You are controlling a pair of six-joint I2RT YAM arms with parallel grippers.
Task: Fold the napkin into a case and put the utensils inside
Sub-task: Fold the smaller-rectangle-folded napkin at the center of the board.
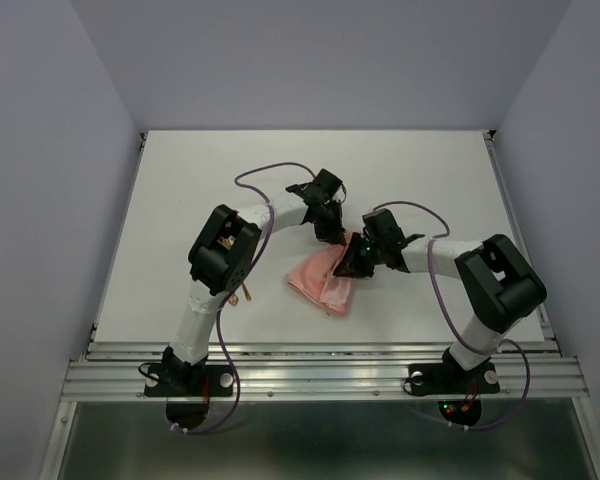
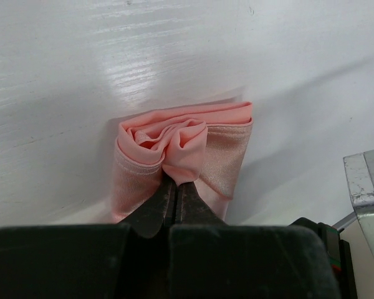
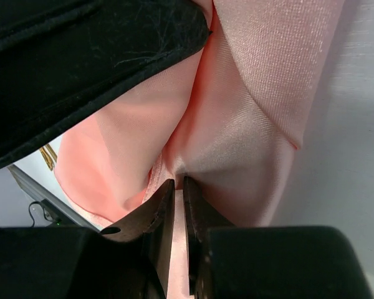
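1. Left wrist view: the left fingers (image 2: 154, 208) are nearest the lens at bottom centre. They are closed tight on a bunched fold of the napkin (image 2: 221, 156), and the cloth puckers right at the tips.
2. Same view: the napkin sits mid-frame as a short layered block on the white counter (image 2: 81, 75), with a rolled edge on top and the sheen side at right. The pinch probably keeps the layers from springing open.
3. There is a grey metal piece (image 2: 368, 199) at the right edge; can't tell what it is.
4. Right wrist view: the right fingers (image 3: 151, 215) at bottom centre are almost closed. A thin layer of napkin (image 3: 249, 124) is pinched between them, and creases run into the tips.
5. A black housing (image 3: 81, 62) fills the upper left, close over the cloth, likely the other arm's. A gold sliver of the utensils (image 3: 48, 156) shows at the left edge, apart from the cloth.
6. Top view: the left fingers are at the napkin's (image 1: 325, 285) upper end, the right fingers lower down near its middle, frame centre. The utensils (image 1: 244, 292) lie left of it, partly under the left arm (image 1: 215, 260), and are not inside it.
7. Judgement: this is mid-fold and no case is formed yet. One grip likely anchors the cloth while the other draws a layer over. The utensils are parked aside so the folding area stays free.
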